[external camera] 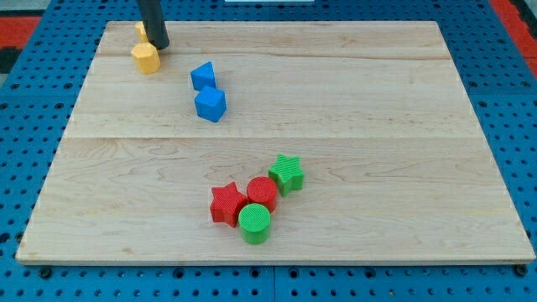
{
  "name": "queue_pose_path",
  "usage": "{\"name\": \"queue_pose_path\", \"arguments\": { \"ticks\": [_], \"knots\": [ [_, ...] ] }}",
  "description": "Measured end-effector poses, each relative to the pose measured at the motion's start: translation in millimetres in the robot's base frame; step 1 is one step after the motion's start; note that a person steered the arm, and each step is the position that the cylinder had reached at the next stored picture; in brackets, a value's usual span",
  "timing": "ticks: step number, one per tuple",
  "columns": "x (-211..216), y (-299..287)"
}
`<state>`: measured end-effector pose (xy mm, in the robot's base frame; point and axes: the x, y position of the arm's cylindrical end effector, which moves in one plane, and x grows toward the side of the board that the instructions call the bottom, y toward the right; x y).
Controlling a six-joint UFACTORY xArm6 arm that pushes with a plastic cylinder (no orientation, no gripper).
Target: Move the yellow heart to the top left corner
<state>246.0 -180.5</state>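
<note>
A yellow block (145,58), roughly hexagonal, sits near the board's top left. A second yellow block (141,30) peeks out behind the rod at the view's top left; most of it is hidden, so its shape cannot be made out. My tip (159,46) rests just right of and above the hexagonal yellow block, touching or nearly touching it, with the hidden yellow block right behind it.
Two blue blocks (202,75) (210,104) sit right of the yellow ones. A cluster at bottom centre holds a red star (226,204), a red cylinder (262,193), a green cylinder (254,223) and a green star (287,173). The wooden board (377,126) lies on a blue pegboard.
</note>
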Motion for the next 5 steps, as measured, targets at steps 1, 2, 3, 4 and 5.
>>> {"name": "queue_pose_path", "arguments": {
  "ticks": [1,2,3,4,5],
  "knots": [
    [-10,-6],
    [-11,-24],
    [-16,-10],
    [-30,0],
    [-31,-29]
  ]
}}
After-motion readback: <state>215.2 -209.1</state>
